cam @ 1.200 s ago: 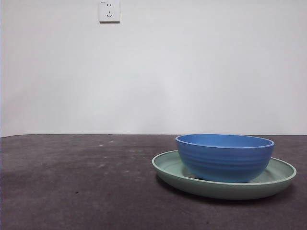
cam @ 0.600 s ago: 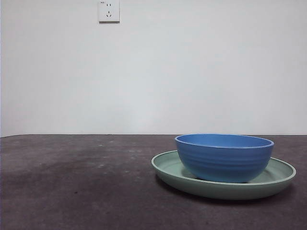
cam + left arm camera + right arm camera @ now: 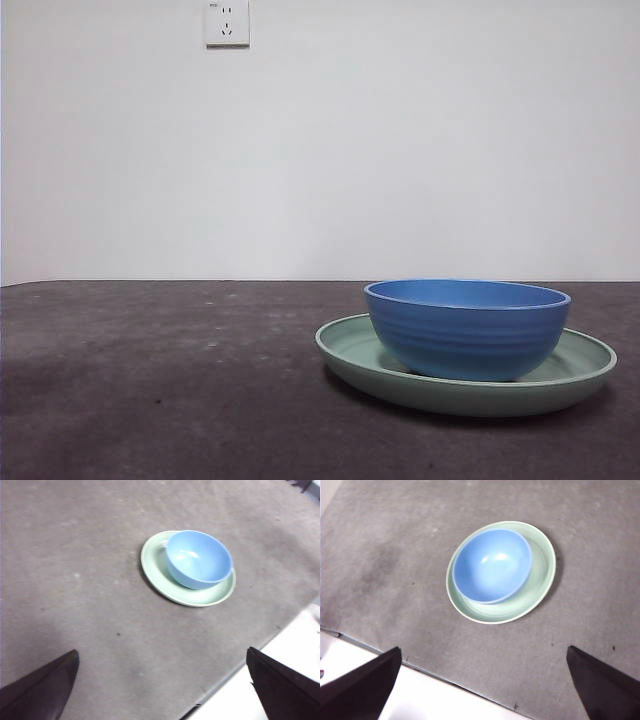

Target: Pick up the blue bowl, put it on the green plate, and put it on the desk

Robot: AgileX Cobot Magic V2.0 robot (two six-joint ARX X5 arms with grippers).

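Wrist views show both end effectors high above the blue bowl (image 3: pixel 491 565), spread wide, empty.

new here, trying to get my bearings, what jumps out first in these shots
The blue bowl sitting in the green plate, off-centre toward one rim, to the right on the dark desk in the front view. Behind it is a bare white wall with a socket high up. Both grippers hang open, well clear of the dishes.

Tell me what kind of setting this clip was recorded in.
Probably an indoor lab or test bench: a bare dark desk against a plain white wall with a power socket, holding only the blue bowl on the green plate.
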